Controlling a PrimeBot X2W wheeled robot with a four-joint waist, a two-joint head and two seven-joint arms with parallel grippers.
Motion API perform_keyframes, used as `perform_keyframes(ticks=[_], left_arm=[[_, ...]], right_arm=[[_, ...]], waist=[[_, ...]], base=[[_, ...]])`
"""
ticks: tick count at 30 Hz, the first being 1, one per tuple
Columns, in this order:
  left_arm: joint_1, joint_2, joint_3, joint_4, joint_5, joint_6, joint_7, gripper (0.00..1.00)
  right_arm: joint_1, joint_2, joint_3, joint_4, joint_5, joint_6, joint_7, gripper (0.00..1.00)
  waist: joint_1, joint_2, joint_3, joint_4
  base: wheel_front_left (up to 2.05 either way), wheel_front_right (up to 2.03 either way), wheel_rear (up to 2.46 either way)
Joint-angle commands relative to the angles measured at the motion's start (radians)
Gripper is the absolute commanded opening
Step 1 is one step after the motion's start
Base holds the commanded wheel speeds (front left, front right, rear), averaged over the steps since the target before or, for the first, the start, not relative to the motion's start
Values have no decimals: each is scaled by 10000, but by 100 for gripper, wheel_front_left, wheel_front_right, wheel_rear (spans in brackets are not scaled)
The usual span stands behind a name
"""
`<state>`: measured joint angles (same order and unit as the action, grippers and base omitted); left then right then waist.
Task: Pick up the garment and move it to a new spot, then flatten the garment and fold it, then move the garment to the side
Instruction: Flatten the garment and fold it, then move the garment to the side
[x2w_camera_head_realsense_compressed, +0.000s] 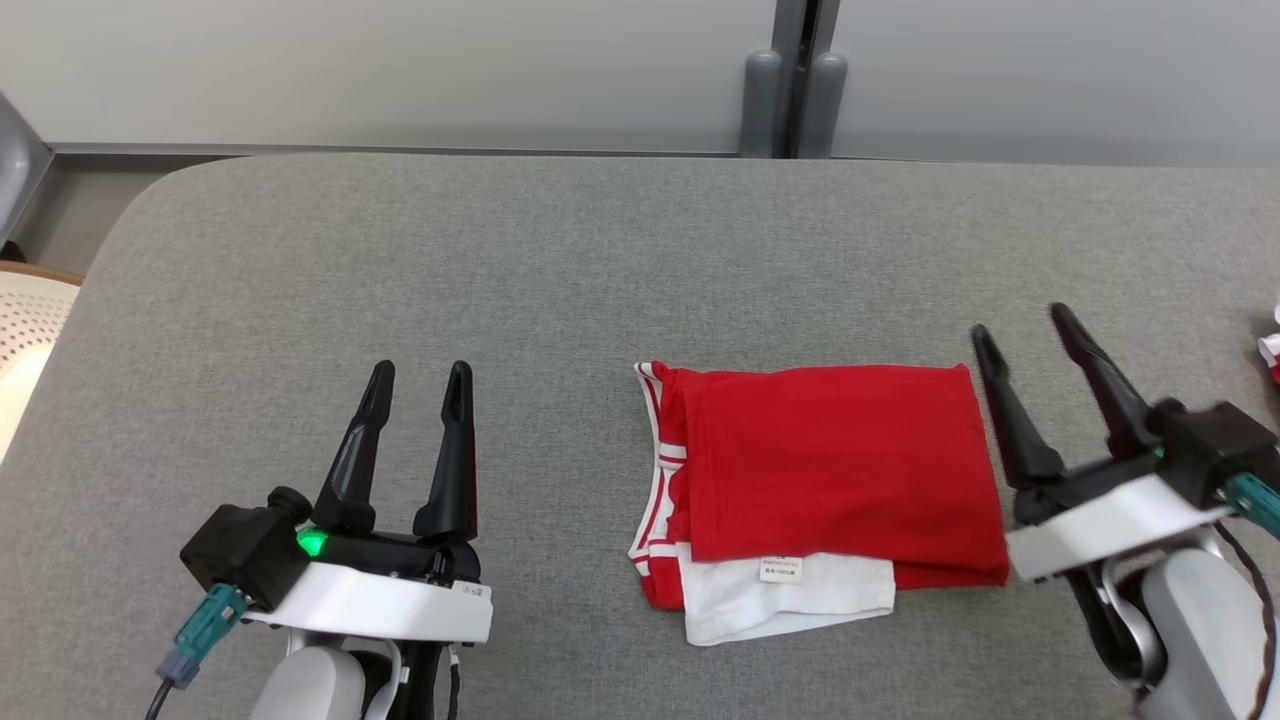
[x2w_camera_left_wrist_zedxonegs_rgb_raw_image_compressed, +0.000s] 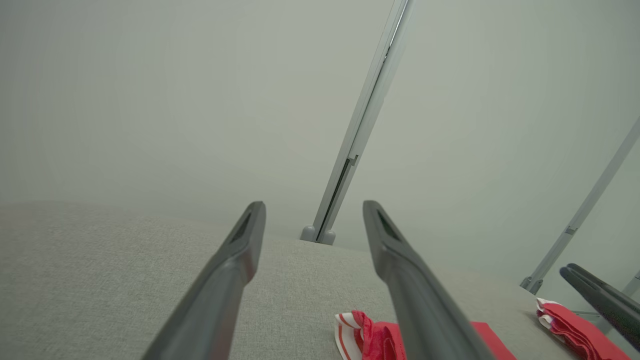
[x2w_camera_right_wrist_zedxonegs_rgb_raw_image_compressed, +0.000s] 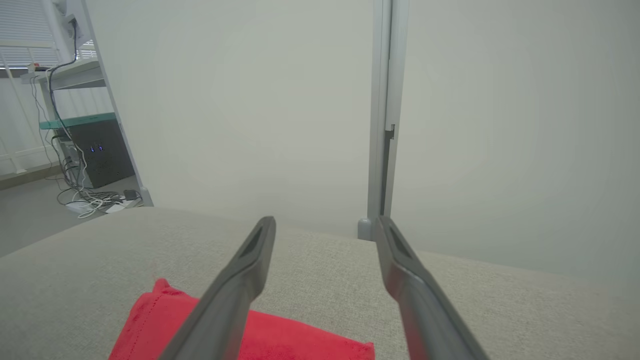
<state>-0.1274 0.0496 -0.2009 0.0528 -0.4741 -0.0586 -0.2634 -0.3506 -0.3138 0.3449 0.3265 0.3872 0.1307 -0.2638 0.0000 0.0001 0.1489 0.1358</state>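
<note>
The garment (x2w_camera_head_realsense_compressed: 820, 480) is red with white striped trim and a white inner layer. It lies folded into a rectangle on the grey table (x2w_camera_head_realsense_compressed: 560, 260), a little right of centre near the front. My left gripper (x2w_camera_head_realsense_compressed: 420, 375) stands open well to the left of it, empty. My right gripper (x2w_camera_head_realsense_compressed: 1025, 325) is open just off the garment's right edge, holding nothing. The left wrist view shows the garment's (x2w_camera_left_wrist_zedxonegs_rgb_raw_image_compressed: 372, 340) striped edge low down between and beside my fingers. In the right wrist view the red garment (x2w_camera_right_wrist_zedxonegs_rgb_raw_image_compressed: 280, 337) lies under my left finger.
Another red and white piece of cloth (x2w_camera_head_realsense_compressed: 1270, 350) lies at the table's far right edge, also seen as red cloth (x2w_camera_left_wrist_zedxonegs_rgb_raw_image_compressed: 575, 327) in the left wrist view. A grey partition post (x2w_camera_head_realsense_compressed: 795, 90) stands behind the table. A basket sits off the left edge.
</note>
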Motion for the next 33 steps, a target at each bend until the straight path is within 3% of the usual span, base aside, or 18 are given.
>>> perform_keyframes(ticks=[1,8,13,19,33], left_arm=[[-38,28,-10,-28,33,45,-12,100],[173,29,-229,78,453,-57,-12,100],[390,31,-164,7,519,-54,-12,100],[361,31,-170,47,525,-82,-12,100],[25,32,-536,110,444,32,-14,100]], right_arm=[[330,22,-309,-144,-180,-2,-1,100],[1740,518,-1899,-903,-1197,-2,-2,100],[2282,854,-2350,-1224,-1433,-2,-3,100],[2419,985,-2432,-1084,-1391,-2,-3,100],[1673,825,-1923,815,-193,-2,578,100]], waist=[[0,-1,-19,-70],[0,-1,-45,-243],[0,-1,-57,-322],[0,-1,-37,-279],[0,-1,674,267]], base=[[0,0,0],[0,0,0],[0,0,0],[0,0,0],[0,0,0]])
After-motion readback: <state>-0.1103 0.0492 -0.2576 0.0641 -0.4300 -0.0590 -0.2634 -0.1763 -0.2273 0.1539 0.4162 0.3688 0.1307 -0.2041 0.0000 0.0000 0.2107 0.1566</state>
